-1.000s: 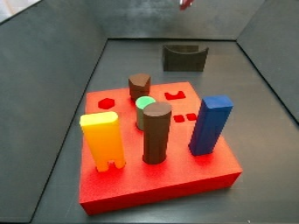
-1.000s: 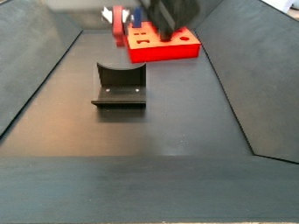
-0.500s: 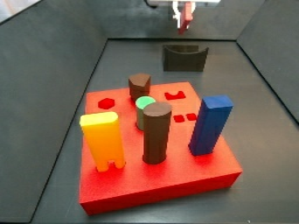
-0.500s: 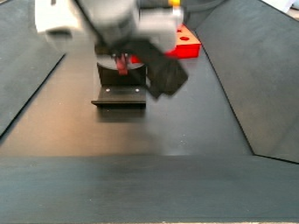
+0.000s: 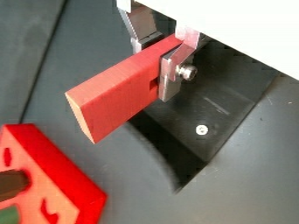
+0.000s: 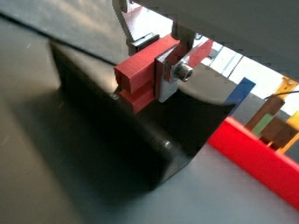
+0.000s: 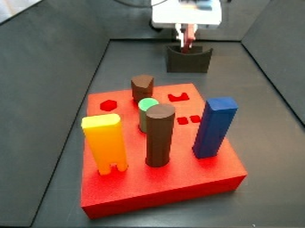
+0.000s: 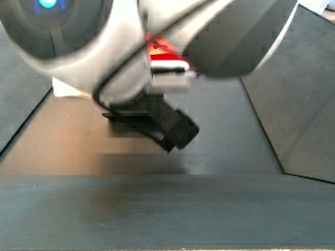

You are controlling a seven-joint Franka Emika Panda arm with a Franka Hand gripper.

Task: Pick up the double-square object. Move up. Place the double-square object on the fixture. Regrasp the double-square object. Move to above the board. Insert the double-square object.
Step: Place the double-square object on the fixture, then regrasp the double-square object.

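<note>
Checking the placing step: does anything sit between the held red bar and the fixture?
Nothing visible does. The gripper holds the red bar directly above the fixture, whose notch looks free in both wrist views.

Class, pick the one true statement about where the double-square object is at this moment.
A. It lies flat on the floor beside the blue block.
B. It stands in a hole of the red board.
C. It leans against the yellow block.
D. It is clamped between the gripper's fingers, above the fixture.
D: in a wrist view the gripper clamps the double-square object over the fixture, away from the board.
</note>
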